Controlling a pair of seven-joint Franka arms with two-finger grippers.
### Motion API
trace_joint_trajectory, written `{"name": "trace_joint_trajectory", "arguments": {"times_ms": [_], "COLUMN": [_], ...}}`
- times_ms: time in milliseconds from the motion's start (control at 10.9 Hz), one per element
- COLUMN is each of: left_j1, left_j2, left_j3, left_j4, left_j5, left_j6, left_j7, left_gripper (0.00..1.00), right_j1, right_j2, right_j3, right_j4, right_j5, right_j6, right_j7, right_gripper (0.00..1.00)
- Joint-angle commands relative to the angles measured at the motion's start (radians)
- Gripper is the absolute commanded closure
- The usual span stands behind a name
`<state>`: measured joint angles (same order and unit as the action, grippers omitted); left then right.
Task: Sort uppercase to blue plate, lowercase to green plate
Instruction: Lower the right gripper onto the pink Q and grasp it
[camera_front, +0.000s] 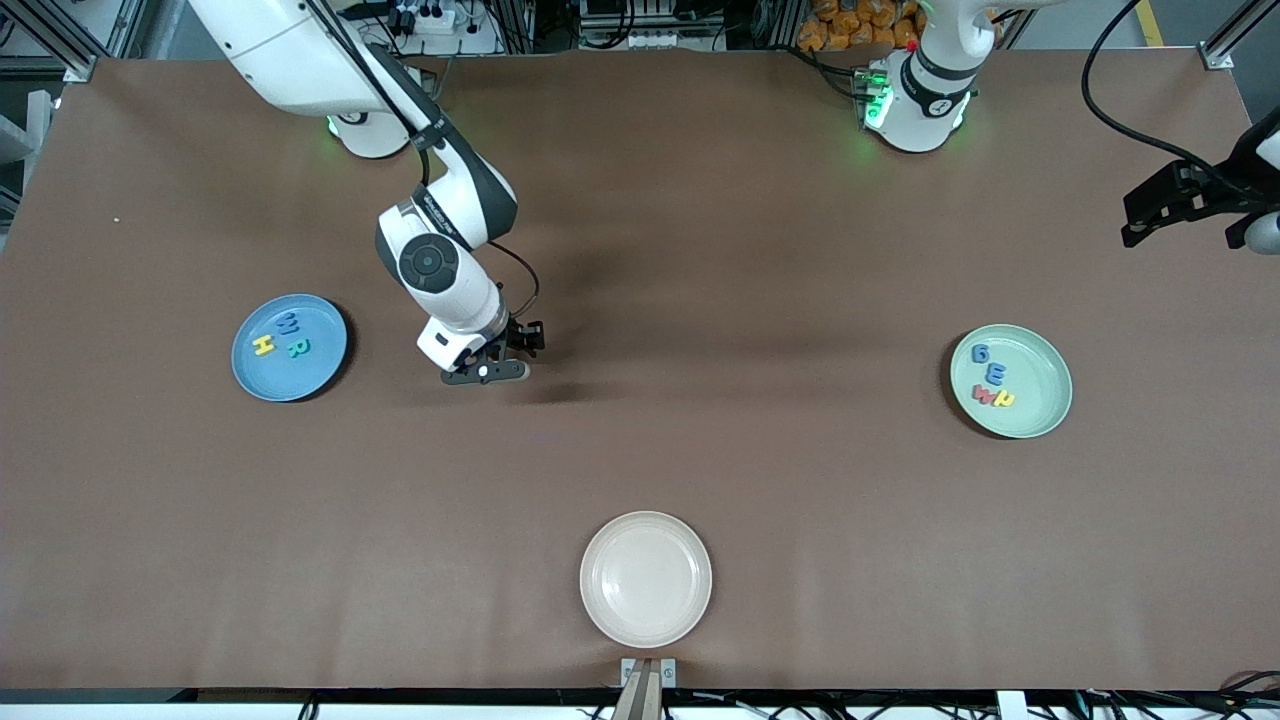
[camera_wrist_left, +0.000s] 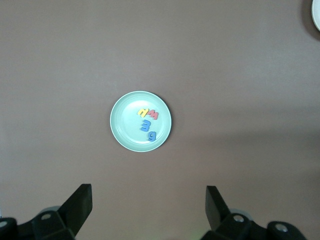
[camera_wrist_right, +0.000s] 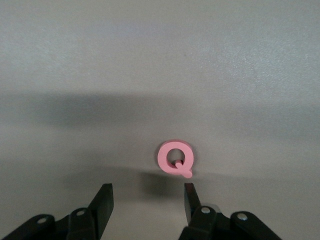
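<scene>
The cream plate (camera_front: 646, 579) sits on the brown table (camera_front: 760, 250), nearest the front camera. Farther from the camera than it, toward the right arm's end, the blue plate (camera_front: 290, 347) holds a blue W (camera_front: 288, 323), a yellow H (camera_front: 263, 345) and a green R (camera_front: 297, 348). Toward the left arm's end, the green plate (camera_front: 1011, 381) holds four small letters (camera_front: 992, 384). The right hand (camera_front: 487, 371) hangs low over a pink Q on the table between the blue plate and the cream plate. The left hand (camera_front: 1160, 205) waits, raised over the table edge at its own end.
</scene>
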<state>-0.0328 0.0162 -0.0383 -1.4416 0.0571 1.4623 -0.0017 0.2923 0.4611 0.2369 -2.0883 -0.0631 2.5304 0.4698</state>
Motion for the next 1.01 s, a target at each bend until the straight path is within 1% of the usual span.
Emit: {"name": "trace_joint_trajectory", "arguments": {"times_ms": [0, 92, 460, 644, 736, 920], "left_j1": [0.005, 0.010, 0.014, 0.049, 0.051, 0.050], "left_j2": [0.004, 0.004, 0.004, 0.004, 0.004, 0.002], "left_j3": [-0.002, 0.001, 0.006, 0.006, 0.006, 0.003], "left_j4": [0.014, 0.014, 0.009, 0.004, 0.004, 0.004], "left_j5": [-0.029, -0.052, -0.051, -0.056, -0.057, -0.057], "left_j6": [0.000, 0.000, 0.000, 0.000, 0.000, 0.000], "left_j7": [-0.006, -0.011, -0.014, -0.011, -0.011, -0.011], "left_gripper": [0.00, 0.00, 0.00, 0.00, 0.00, 0.00], "right_j1": [-0.001, -0.001, 0.002, 0.014, 0.014, 0.014], "right_j2": [0.016, 0.031, 0.059, 0.076, 0.083, 0.088], "right_j3": [-0.022, -0.027, -0.025, -0.025, -0.025, -0.025], "right_j4": [0.013, 0.013, 0.033, 0.045, 0.057, 0.057], "right_j5": [-0.091, -0.095, -0.096, -0.099, -0.100, -0.106], "right_j6": [0.005, 0.005, 0.008, 0.010, 0.010, 0.010], "right_j7": [0.026, 0.027, 0.070, 0.095, 0.095, 0.095], "right_gripper": [0.35, 0.36, 0.36, 0.36, 0.39, 0.50]}}
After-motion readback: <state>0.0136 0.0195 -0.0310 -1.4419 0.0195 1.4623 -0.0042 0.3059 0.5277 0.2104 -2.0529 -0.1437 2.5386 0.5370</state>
